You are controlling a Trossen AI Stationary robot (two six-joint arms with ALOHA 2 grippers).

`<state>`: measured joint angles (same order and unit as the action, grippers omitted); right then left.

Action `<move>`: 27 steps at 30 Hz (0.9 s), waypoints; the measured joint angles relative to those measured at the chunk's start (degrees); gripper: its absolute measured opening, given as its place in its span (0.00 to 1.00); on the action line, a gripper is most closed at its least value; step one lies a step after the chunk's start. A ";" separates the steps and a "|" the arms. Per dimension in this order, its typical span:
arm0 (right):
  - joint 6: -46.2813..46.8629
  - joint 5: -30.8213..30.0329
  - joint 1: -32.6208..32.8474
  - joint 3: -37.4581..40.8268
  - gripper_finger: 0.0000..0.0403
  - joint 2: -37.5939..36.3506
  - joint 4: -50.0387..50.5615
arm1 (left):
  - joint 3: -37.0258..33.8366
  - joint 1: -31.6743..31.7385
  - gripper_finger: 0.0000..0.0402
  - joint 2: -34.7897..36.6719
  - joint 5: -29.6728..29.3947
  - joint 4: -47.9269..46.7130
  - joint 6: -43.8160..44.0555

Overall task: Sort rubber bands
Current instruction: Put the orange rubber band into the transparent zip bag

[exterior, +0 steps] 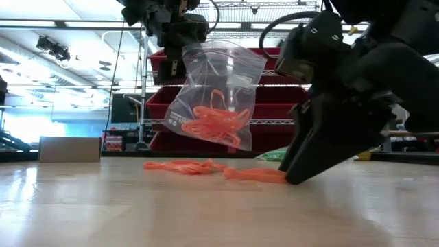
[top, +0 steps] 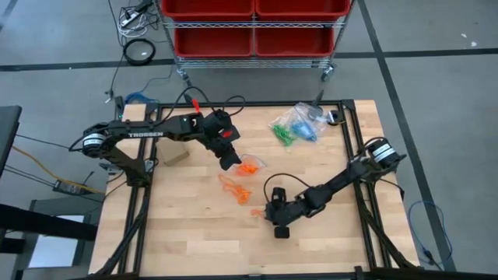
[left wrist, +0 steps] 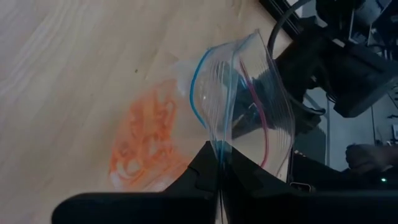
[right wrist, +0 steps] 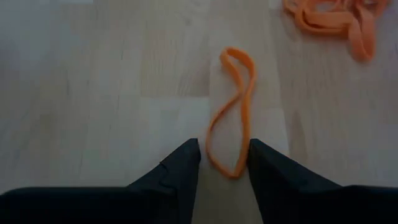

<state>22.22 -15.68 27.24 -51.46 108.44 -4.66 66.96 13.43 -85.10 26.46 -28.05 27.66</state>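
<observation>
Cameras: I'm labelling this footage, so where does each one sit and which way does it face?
High: overhead, straight down on table and both arms.
Low: table height, level; left claw holds clear bag up.
Left wrist: past left claw, shut on the bag's rim.
Right wrist: past open right claw, straddling an orange band.
Shared: low and left wrist both show the bag.

One camera looks straight down on the whole desk (top: 327,233). Another looks level across it from desk height, close to the right pincer (exterior: 291,180). Both share the clear bag (exterior: 216,96), held above the desk.
</observation>
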 joint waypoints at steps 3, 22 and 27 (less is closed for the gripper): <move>1.59 -2.27 -0.02 -0.07 0.31 0.75 0.24 | 0.00 0.00 0.04 0.00 -0.05 0.04 -0.03; -6.78 -9.29 -0.63 -0.04 0.00 -11.15 -2.72 | 0.00 -0.15 0.04 0.00 -0.33 0.02 0.04; -12.83 -14.71 -1.48 0.02 0.00 -18.72 -5.55 | 0.00 -0.15 0.04 0.00 -0.35 0.46 0.04</move>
<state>9.39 -30.39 25.76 -51.44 89.72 -10.21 66.96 13.28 -85.10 26.11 -27.59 27.70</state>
